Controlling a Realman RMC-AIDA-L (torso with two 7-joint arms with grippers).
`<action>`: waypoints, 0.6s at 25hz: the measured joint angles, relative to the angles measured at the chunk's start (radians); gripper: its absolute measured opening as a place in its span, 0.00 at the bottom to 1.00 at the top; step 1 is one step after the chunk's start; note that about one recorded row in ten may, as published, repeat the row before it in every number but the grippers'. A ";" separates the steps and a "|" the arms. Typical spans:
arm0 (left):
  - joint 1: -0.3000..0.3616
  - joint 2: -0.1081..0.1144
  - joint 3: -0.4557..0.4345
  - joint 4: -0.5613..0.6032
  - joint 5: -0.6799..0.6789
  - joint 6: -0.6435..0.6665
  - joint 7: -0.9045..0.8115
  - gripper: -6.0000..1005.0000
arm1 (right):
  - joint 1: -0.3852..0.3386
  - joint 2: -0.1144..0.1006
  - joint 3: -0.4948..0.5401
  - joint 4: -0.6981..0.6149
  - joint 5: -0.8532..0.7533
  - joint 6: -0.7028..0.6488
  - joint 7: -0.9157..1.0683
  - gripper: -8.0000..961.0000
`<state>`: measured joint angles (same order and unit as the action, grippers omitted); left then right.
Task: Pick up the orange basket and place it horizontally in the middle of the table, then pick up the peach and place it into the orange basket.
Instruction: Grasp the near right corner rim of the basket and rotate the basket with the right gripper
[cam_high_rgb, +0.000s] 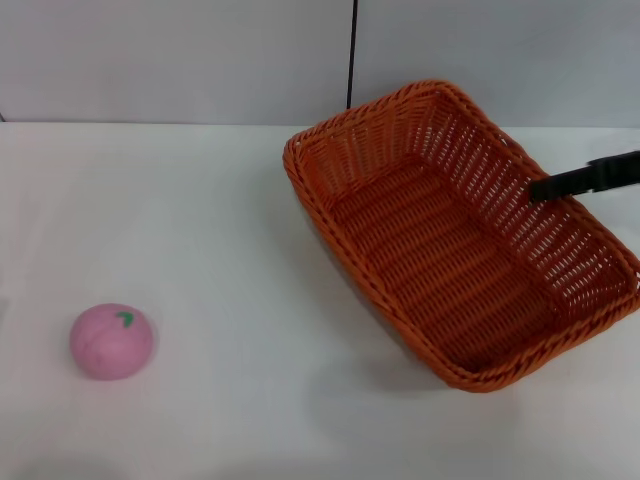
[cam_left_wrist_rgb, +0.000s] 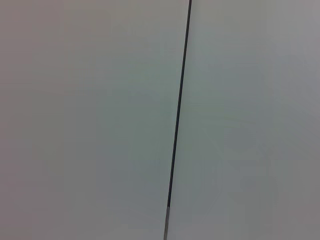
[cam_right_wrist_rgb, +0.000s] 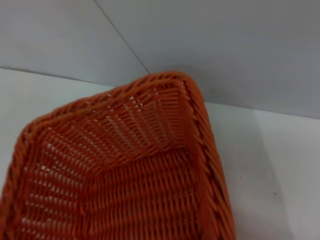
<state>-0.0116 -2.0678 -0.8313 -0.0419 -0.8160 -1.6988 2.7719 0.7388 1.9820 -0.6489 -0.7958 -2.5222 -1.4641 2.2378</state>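
The orange basket (cam_high_rgb: 450, 250) takes up the right half of the white table (cam_high_rgb: 220, 230) in the head view, lying at a slant with one corner toward the back wall. The inside of the basket holds nothing. My right gripper (cam_high_rgb: 540, 188) comes in from the right edge as a dark bar, its tip at the basket's right wall near the rim. The right wrist view looks down on a basket (cam_right_wrist_rgb: 125, 170) corner from close above. The pink peach (cam_high_rgb: 112, 341) rests alone at the front left, far from the basket. My left gripper is out of view.
A pale wall with a thin dark vertical seam (cam_high_rgb: 352, 55) runs behind the table. The left wrist view shows only that wall and seam (cam_left_wrist_rgb: 179, 115). Bare tabletop lies between the peach and the basket.
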 joint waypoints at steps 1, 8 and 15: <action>0.000 0.000 0.000 0.000 0.000 0.000 0.000 0.67 | 0.000 0.000 0.000 0.000 0.000 0.000 0.000 0.78; -0.002 0.000 0.000 -0.002 0.000 0.000 0.000 0.66 | 0.013 0.034 -0.015 0.045 0.002 0.091 -0.043 0.78; -0.001 -0.002 0.002 -0.007 0.002 0.001 0.000 0.65 | 0.017 0.041 -0.018 0.059 0.011 0.123 -0.070 0.78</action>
<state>-0.0122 -2.0695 -0.8291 -0.0486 -0.8144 -1.6980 2.7719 0.7556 2.0232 -0.6672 -0.7364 -2.5116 -1.3408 2.1678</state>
